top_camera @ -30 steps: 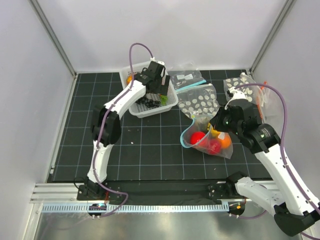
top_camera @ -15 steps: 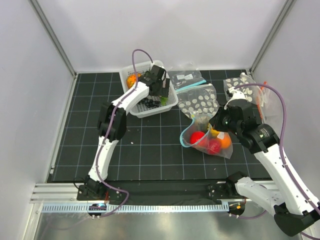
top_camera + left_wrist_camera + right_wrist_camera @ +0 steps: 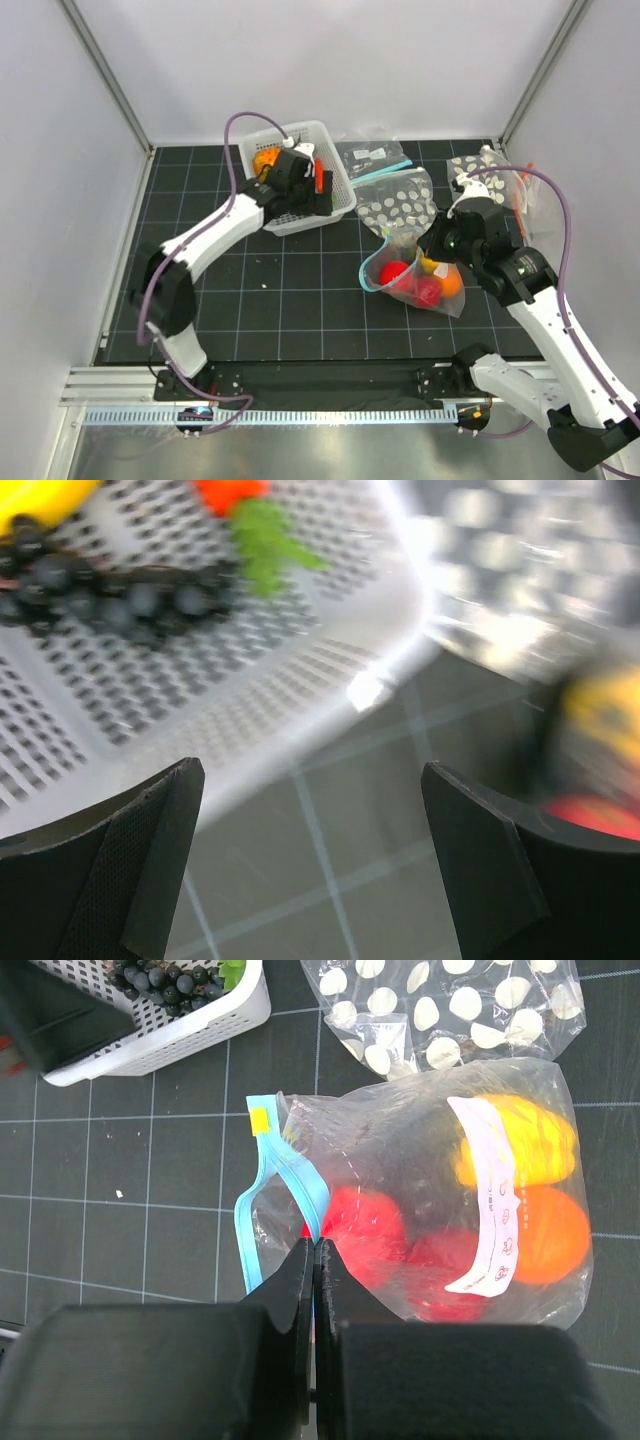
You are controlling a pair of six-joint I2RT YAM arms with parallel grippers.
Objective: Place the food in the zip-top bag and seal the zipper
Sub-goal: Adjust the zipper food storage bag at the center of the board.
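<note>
Pinching zipper (image 3: pixel 285 1175) w/ right gripper (image 3: pixel 314 1250), left gripper (image 3: pixel 310 780) spread wide, empty, view blurred

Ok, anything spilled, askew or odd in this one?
Nothing looks spilled or damaged. The food sits inside the zip-top bag, which lies on its side. Only the zipper stands out: it bows open in a loop at the mouth, unsealed, with the right gripper shut on it.

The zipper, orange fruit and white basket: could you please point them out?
zipper (image 3: pixel 285 1165): right wrist view, strip's middle.
orange fruit (image 3: pixel 550 1235): right wrist view, right half.
white basket (image 3: pixel 180 1040): right wrist view, side wall.
</note>
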